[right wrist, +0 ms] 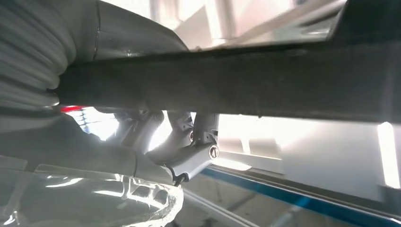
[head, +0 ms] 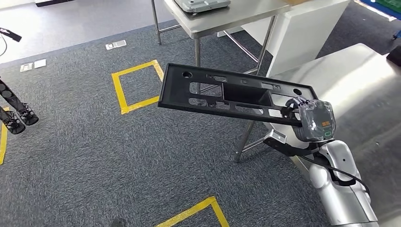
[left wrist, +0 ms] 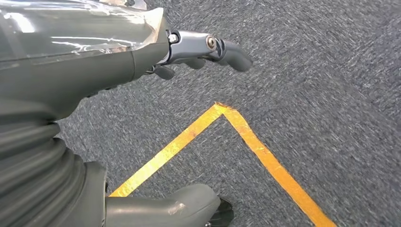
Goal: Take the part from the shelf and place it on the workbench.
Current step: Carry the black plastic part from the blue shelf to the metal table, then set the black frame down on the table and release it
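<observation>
The part [head: 227, 94] is a long flat black plastic panel with cut-outs and a box-shaped recess in its middle. My right hand [head: 309, 118] grips it by its right end and holds it tilted in the air, over the carpet and beside the steel workbench [head: 350, 75]. In the right wrist view the part [right wrist: 246, 85] runs as a dark bar across the picture, with my fingers [right wrist: 189, 156] clamped under it. My left hand [left wrist: 142, 71] hangs over the carpet, fingers apart, holding nothing.
A second steel table [head: 222, 21] with a grey scale [head: 201, 4] stands behind the part. Yellow tape squares [head: 137, 85] mark the grey carpet, and a tape corner [left wrist: 227, 118] lies below my left hand. A white cabinet [head: 302, 33] stands at the back right.
</observation>
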Motion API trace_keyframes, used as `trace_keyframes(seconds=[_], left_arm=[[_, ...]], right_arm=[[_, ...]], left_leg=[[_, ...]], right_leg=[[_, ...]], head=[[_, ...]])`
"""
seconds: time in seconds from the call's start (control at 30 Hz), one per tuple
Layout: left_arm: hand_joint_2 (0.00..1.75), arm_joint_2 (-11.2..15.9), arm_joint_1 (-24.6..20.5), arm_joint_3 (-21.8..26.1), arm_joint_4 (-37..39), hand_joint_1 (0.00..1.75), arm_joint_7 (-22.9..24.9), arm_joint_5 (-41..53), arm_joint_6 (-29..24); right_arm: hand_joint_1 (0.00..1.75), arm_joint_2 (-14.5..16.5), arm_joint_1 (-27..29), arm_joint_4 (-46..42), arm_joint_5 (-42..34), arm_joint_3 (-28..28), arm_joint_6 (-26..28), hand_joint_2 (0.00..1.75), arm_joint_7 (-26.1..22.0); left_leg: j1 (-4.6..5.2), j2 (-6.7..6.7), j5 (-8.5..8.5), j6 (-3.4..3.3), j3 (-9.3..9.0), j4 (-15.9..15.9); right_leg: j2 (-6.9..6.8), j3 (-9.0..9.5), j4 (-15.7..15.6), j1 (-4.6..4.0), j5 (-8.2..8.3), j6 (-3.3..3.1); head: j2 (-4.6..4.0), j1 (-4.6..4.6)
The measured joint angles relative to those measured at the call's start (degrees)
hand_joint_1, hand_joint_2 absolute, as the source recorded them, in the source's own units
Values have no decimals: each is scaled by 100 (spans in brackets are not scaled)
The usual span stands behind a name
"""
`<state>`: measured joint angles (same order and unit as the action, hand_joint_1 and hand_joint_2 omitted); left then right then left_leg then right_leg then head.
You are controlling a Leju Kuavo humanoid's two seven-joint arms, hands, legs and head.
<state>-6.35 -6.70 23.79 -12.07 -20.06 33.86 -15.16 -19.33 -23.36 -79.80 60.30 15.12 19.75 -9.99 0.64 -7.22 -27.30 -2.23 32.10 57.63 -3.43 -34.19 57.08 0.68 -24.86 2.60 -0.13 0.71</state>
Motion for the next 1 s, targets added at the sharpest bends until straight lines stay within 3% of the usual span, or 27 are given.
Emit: trace_keyframes(seconds=[0.03,0.1,0.13,0.17,0.2,0.23,0.27,0.3,0.37,0.43,0.47,0.53,0.57,0.63,0.7,0.77,0.8,0.87,0.93,1.0], left_arm=[[175,-1,-5,4,0,0,0,0,-15],[175,-2,0,18,2,0,-1,0,-39],[175,-3,16,29,4,0,-1,0,-49],[175,-6,40,41,7,0,1,0,-57],[175,-9,67,53,11,0,3,-3,-63],[175,-11,86,62,14,0,5,-7,-71],[175,-11,96,72,16,0,5,-12,-81],[175,-10,100,85,17,0,2,-16,-92],[175,-6,100,116,18,0,-10,-19,-108],[175,-5,104,139,22,0,-20,-19,-109],[175,-7,105,145,26,0,-22,-19,-109],[175,-11,102,150,30,0,-27,-18,-108],[175,-19,99,151,31,0,-36,-16,-107],[175,-28,102,154,31,0,-98,-9,-105],[175,-32,114,158,31,0,-216,13,-107],[175,-38,123,160,31,0,-335,27,-122],[175,-42,125,167,31,0,-413,18,-148],[175,-55,127,191,31,0,-630,-3,-243],[175,-66,125,211,31,0,-842,-14,-345],[175,-73,124,223,31,0,-979,-10,-409]], right_arm=[[175,-6,-13,30,39,-35,5,175,113],[175,-12,-58,106,89,-120,21,175,291],[175,-11,-83,154,92,-160,36,175,335],[175,-9,-101,207,85,-190,55,175,349],[175,-6,-113,261,74,-213,74,175,344],[175,-3,-118,309,66,-228,90,175,333],[175,-1,-121,349,66,-237,98,175,321],[175,-1,-126,381,79,-241,99,175,312],[175,-1,-147,429,118,-245,99,175,321],[175,-2,-183,470,144,-250,102,175,360],[175,-10,-200,493,153,-260,109,175,398],[175,-49,-218,559,194,-309,134,175,499],[175,-84,-220,601,226,-346,155,175,554],[175,-146,-235,698,332,-414,212,175,684],[175,-171,-246,783,486,-460,308,175,850],[175,-174,-223,832,612,-491,400,175,990],[175,-179,-196,850,667,-512,443,175,1051],[175,-209,-141,881,771,-575,512,175,1159],[175,-243,-118,893,856,-643,533,175,1228],[175,-259,-119,898,922,-685,528,175,1282]], left_leg=[[-18,51,-42,34,1,36],[-62,349,-280,95,124,360],[-79,538,-483,116,273,714],[-87,645,-686,126,459,1132],[-93,703,-834,136,639,1515],[-101,724,-864,140,748,1722],[-113,736,-772,141,755,1704],[-131,761,-583,139,659,1466],[-183,988,-164,138,327,706],[-218,1246,0,144,128,234],[-209,1280,-12,137,114,182],[-162,1174,-2,83,114,154],[-151,1103,23,29,109,123],[-148,951,78,-73,96,53],[-126,796,95,-122,97,30],[-104,673,94,-130,106,32],[-100,610,93,-131,108,32],[-98,462,86,-126,108,35],[-81,316,65,-99,98,41],[-35,183,36,-51,78,52]], right_leg=[[72,3,-7,25,11,-33],[200,13,-20,84,35,-114],[269,10,-21,86,40,-143],[341,9,-21,82,44,-166],[428,10,-19,74,47,-180],[517,13,-16,69,48,-179],[605,17,-11,67,48,-178],[690,23,-3,69,48,-177],[843,22,23,75,47,-170],[949,-16,59,51,48,-145],[999,-52,61,44,59,-115],[1118,-115,26,54,102,-21],[1093,-157,49,63,100,18],[794,-324,365,37,-55,34],[482,-615,1029,15,-374,4],[435,-851,1580,19,-598,3],[427,-895,1699,23,-631,23],[377,-729,1443,37,-513,109],[119,-274,612,42,-235,187],[-87,-4,86,0,-61,141]], head=[[0,3],[0,9],[0,12],[0,14],[0,14],[0,14],[0,15],[0,15],[0,14],[0,9],[0,9],[0,12],[0,16],[0,-13],[0,-40],[0,-44],[0,-46],[0,-50],[0,-53],[0,-47]])
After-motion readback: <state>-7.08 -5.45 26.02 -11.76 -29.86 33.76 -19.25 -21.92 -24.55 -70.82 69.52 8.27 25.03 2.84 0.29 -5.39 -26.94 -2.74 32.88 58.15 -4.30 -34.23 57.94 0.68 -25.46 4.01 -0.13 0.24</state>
